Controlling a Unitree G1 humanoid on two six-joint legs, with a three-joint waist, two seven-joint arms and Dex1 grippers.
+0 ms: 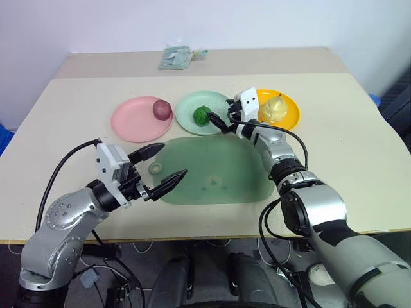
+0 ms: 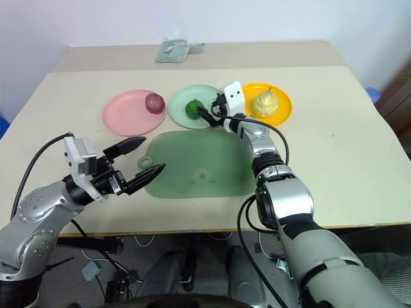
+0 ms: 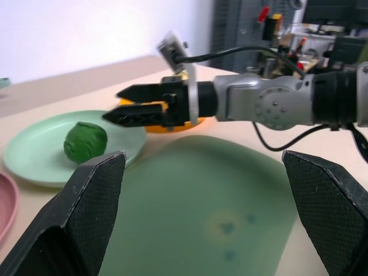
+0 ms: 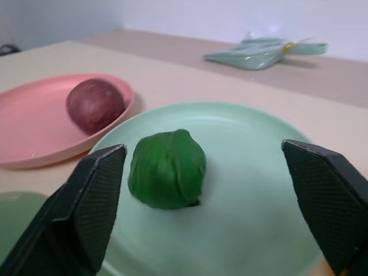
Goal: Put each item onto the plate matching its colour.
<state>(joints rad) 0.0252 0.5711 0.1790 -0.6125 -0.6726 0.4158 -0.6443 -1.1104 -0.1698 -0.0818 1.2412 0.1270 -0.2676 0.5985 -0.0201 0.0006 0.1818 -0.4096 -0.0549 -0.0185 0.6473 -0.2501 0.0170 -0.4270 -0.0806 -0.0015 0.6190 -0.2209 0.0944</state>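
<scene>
1. just ahead of the right gripper [image 1: 221, 124], the green ball [image 1: 203, 115] is sitting on the mint green plate [image 1: 186, 102]; the fingers are standing wide apart and holding nothing, and in the right wrist view the ball is lying between and beyond them.
2. off to that gripper's left, the red-purple lump [image 1: 162, 108] is resting on the pink plate [image 1: 131, 122]; to its right, the pale yellow pear [image 1: 274, 108] is sitting on the orange-yellow plate [image 1: 290, 115]. so every item is lying on its matching colour, and the sorting is looking finished.
3. nearer the robot, the left gripper [image 1: 164, 167] is hanging spread open and empty over the near-left edge of the green board [image 1: 218, 173], apparently just waiting clear of the plates.
4. the board is lying bare between the two arms.
5. underneath it all, a pale beige table [image 1: 359, 167] is carrying everything; beyond the plates a folded green cloth [image 1: 178, 58] is lying by the far edge, with a plain white wall [image 1: 192, 22] behind.
</scene>
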